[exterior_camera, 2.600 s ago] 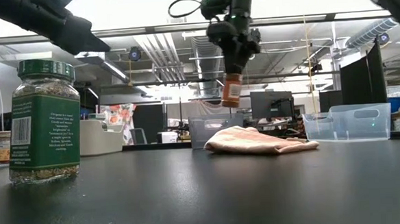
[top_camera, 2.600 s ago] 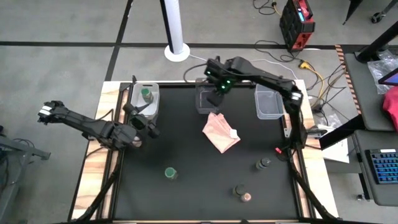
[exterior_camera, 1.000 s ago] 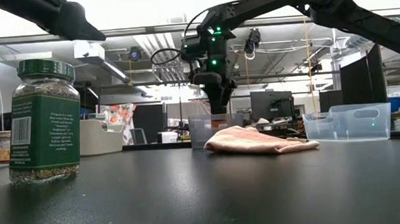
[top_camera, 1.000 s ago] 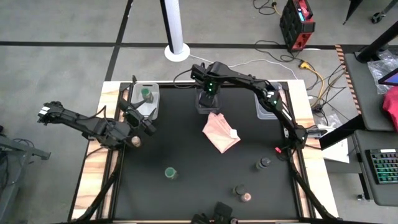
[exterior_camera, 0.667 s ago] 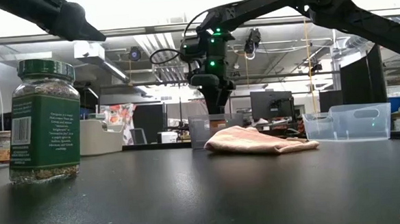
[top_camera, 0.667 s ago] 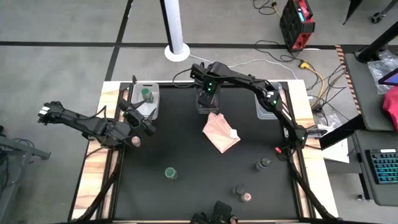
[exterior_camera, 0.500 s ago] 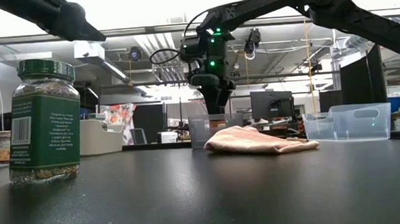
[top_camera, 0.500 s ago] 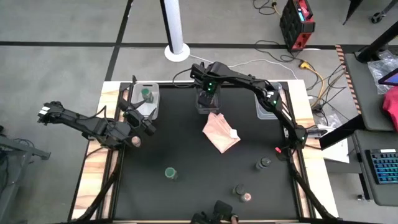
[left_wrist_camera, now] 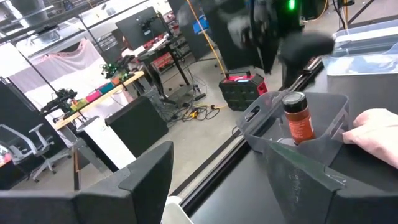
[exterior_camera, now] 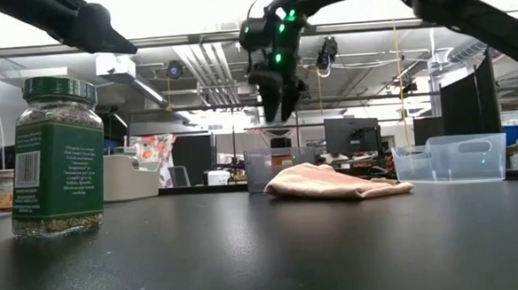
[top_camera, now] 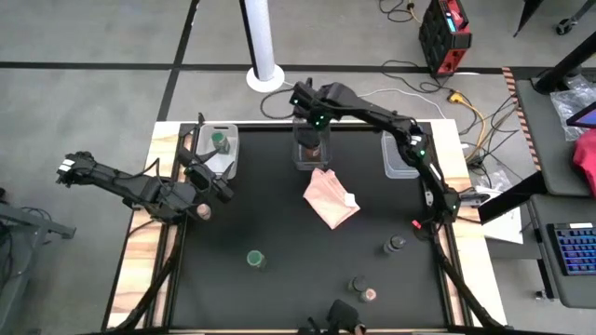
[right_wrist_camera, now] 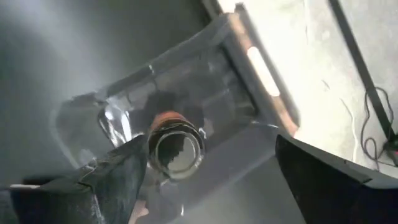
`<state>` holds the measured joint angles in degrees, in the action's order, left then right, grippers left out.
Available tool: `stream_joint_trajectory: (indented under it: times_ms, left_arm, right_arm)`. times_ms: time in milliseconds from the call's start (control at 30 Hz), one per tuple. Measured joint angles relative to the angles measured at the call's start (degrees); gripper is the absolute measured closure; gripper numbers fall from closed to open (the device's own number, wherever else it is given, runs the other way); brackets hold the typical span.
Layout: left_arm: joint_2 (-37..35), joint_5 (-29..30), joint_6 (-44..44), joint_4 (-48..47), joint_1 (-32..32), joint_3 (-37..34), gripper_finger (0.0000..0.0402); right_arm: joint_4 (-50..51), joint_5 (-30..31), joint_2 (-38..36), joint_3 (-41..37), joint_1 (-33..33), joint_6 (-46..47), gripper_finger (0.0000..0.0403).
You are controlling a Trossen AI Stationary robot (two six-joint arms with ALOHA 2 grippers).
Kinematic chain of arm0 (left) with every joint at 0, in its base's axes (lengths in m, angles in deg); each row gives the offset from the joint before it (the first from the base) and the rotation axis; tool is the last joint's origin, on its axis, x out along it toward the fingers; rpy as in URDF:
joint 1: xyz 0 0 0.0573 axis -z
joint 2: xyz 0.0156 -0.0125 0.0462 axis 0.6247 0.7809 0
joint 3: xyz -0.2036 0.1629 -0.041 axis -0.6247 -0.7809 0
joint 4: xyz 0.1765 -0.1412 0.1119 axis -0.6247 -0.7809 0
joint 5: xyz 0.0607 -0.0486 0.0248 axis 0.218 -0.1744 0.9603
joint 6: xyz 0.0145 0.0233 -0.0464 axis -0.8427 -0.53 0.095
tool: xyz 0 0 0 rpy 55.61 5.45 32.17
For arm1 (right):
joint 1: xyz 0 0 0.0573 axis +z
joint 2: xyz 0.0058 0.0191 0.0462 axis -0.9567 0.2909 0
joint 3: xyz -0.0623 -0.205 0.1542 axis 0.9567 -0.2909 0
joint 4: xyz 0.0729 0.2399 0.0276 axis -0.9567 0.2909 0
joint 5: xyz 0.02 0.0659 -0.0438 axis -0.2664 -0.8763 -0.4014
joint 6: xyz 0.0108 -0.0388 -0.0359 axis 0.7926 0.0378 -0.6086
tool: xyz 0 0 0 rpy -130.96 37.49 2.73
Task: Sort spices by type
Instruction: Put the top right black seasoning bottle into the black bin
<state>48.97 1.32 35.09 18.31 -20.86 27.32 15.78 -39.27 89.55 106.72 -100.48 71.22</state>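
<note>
A spice jar [right_wrist_camera: 177,147] with a dark lid and red-orange contents stands upright in the middle clear bin [top_camera: 301,156]; it also shows in the left wrist view [left_wrist_camera: 297,118]. My right gripper [top_camera: 317,121] hovers open above it, touching nothing. A green-lidded jar [top_camera: 218,140] stands in the left bin [top_camera: 228,158]. My left gripper [top_camera: 216,180] waits open and empty near that bin. On the table stand a green-lidded jar [top_camera: 255,259], two dark-lidded jars [top_camera: 397,245] [top_camera: 357,284] and two pinkish-lidded jars [top_camera: 370,295].
A crumpled pink cloth [top_camera: 331,197] lies near the table's middle, just in front of the middle bin. A third clear bin [top_camera: 403,154] stands at the far right. The green-lidded jar looms close in the low view [exterior_camera: 55,156].
My right gripper has risen out of the middle bin, and the dark-lidded jar stays standing inside it.
</note>
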Motion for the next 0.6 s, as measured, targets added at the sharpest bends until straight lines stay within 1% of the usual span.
stream_joint_trajectory:
  times_ms: [100,167,300,367,467,600]
  left_arm:
    - [0.0,0.0,0.1,0.0,0.0,0.0,0.0168]
    - [0.0,0.0,0.3,-0.1,0.0,0.0,0.0168]
    - [0.0,0.0,0.3,0.0,0.0,0.0,0.0168]
    - [0.0,0.0,0.3,0.1,0.0,0.2,0.0168]
    - [0.0,-0.1,0.3,0.1,0.0,0.3,0.0168]
    - [0.0,-0.5,0.3,0.2,0.0,0.3,0.0168]
  right_arm:
    - [0.0,0.1,-2.9,-0.2,0.7,0.6,0.0081]
    - [0.0,0.1,-4.4,-0.7,1.9,0.6,0.01]
    - [-0.6,-0.1,-6.8,-3.2,5.3,0.6,0.0158]
    - [-1.9,-0.1,-8.6,-6.4,7.2,0.6,0.0196]
    - [-5.1,-0.3,-12.1,-13.4,9.6,1.5,0.0263]
    - [-14.1,-0.9,-17.9,-27.0,11.1,1.2,0.0365]
